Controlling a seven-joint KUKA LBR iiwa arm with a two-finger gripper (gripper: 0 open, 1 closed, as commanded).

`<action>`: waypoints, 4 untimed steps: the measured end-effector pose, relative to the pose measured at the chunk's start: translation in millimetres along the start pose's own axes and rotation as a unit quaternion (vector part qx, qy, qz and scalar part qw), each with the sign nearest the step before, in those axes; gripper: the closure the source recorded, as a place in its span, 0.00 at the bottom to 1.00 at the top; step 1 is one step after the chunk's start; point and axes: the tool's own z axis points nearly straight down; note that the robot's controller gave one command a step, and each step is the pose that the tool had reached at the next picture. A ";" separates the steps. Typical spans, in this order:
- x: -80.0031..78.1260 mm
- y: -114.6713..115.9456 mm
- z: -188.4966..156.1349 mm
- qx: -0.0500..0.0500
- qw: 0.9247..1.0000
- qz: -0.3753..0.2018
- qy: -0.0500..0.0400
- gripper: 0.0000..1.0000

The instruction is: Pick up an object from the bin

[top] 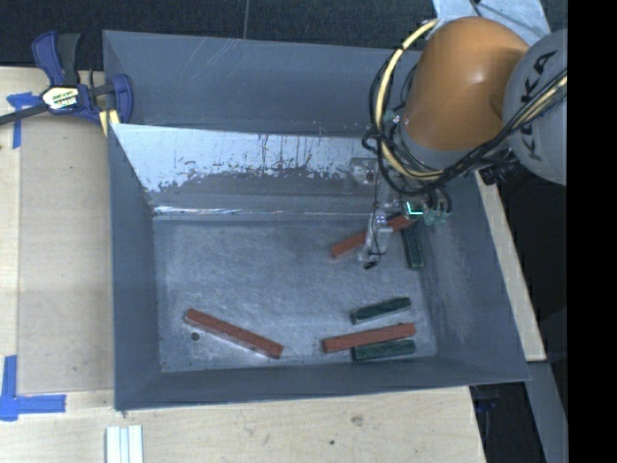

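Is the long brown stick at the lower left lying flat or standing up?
Lying flat: the brown stick shows its whole length along the bin floor.

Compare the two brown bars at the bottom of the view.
The left brown bar is longer, slopes down to the right and lies alone. The right brown bar is shorter, slopes slightly up to the right and lies between two dark green bars. Both lie flat.

Black letters [543,77] reading part of "KUKA" run along the grey arm casing [551,148], up and to the right of the pincer [370,257]. Nothing else can be read.
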 end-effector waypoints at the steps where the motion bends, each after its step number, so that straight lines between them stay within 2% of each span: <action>1: -21.5 -52.9 146.5 0.000 1.000 -0.008 0.000 0.00; 2: -23.8 -51.7 141.1 0.000 1.000 -0.008 -0.004 1.00; 3: -14.2 -41.2 -51.2 0.001 1.000 -0.023 -0.009 1.00; 4: -12.8 -40.9 -45.5 0.000 1.000 -0.022 -0.004 0.00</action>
